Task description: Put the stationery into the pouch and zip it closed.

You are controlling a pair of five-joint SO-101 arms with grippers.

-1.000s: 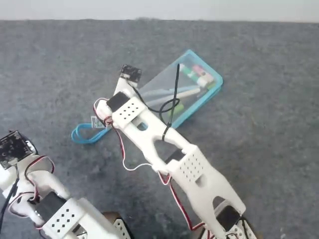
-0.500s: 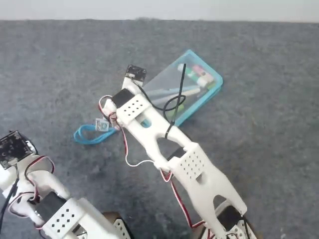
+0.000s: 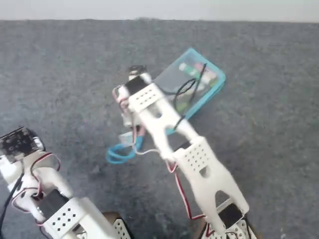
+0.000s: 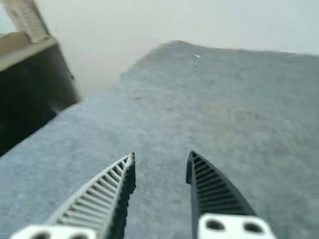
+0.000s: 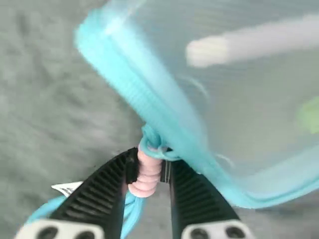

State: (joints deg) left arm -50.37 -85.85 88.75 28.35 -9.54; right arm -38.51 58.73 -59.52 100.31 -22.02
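Note:
The clear pouch (image 3: 201,81) with a blue edge lies at the back of the grey mat, with pens and coloured stationery inside it. My right arm (image 3: 164,119) stretches from the front right to the pouch's near left corner. In the right wrist view, my right gripper (image 5: 148,173) is shut on the pink ribbed zipper pull (image 5: 147,175) at the pouch's blue zipper edge (image 5: 149,104). A white pen (image 5: 249,42) shows through the clear wall. A blue strap loop (image 3: 119,152) trails from the pull. My left gripper (image 4: 159,169) is open over bare mat at the front left.
The grey mat (image 3: 269,129) covers the table, with free room left and right of the pouch. A dark box (image 4: 30,84) stands beyond the mat's edge in the left wrist view. The left arm's base (image 3: 65,216) sits at the front left.
My right gripper has swung right along the pouch with the zipper pull in it. The blue strap loop was dragged right and nearer the front. The pouch shifted slightly right. The left wrist turned a little.

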